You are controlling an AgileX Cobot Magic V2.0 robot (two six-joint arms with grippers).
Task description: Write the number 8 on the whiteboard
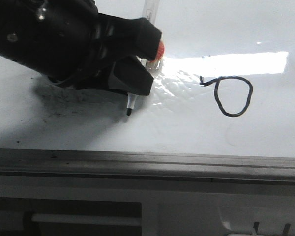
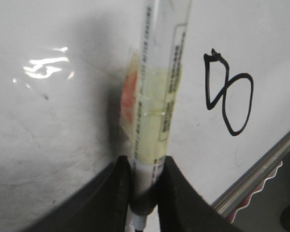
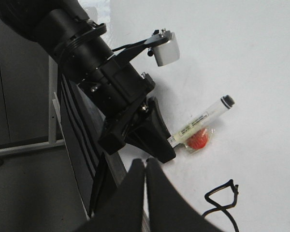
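Whiteboard; left tool clamped around marker.

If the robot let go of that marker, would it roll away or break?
Probably it would roll: the marker is a long round tube. The whiteboard looks glossy and smooth, so little would stop it. Taped bits on its side might slow it. It looks like stiff plastic, so breaking seems unlikely. The left gripper pinches it firmly.
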